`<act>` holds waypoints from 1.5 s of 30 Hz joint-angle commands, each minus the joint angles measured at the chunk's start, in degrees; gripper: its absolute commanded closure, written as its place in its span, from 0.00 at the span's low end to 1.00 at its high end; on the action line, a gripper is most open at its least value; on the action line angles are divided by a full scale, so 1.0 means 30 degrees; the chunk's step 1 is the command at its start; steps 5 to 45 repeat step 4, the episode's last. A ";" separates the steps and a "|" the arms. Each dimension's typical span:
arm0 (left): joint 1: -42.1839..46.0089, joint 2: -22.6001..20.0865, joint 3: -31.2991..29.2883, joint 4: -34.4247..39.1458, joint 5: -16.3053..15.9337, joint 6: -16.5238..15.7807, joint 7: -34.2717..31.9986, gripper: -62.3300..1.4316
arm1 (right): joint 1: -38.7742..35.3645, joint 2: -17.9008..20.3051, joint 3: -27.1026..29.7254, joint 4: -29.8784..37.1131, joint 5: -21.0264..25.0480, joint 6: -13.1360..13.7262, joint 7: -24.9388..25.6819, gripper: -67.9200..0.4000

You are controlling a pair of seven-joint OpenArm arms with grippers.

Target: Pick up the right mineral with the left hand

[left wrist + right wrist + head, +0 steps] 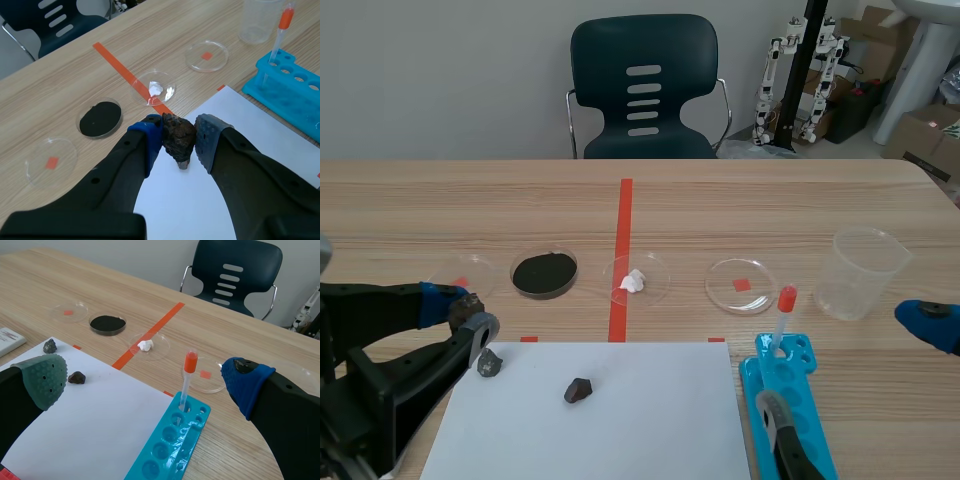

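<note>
Left gripper (pixel 178 141) pinches a dark brown mineral (pixel 177 137) well above the far left corner of the white paper (pixel 650 420) (a grey mineral (pixel 490 362) lies beneath). Grasp looks made; already lifted clear, keeping the squeeze.

Worktop (pixel 100 285) — white sheet (pixel 115 415) bearing grey mineral (pixel 49 345) at its far corner and brown mineral (pixel 76 377) nearer the jaws, the two apart. Blue tube rack (pixel 167 452) at the sheet's edge — orange-capped dropper (pixel 186 382) upright in it. Jaws spread wide.
</note>
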 commanded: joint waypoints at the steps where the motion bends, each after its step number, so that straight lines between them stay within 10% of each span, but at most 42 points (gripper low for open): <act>1: -0.0051 0.0036 0.0109 0.0240 -0.0124 0.0095 -0.0393 0.83 | -0.0036 0.0204 0.0015 0.0160 0.0204 0.0015 0.0335 0.04; 45: -0.0051 0.0036 0.0109 0.0240 -0.0124 0.0095 -0.0393 0.83 | -0.0036 0.0204 0.0015 0.0160 0.0204 0.0015 0.0335 0.04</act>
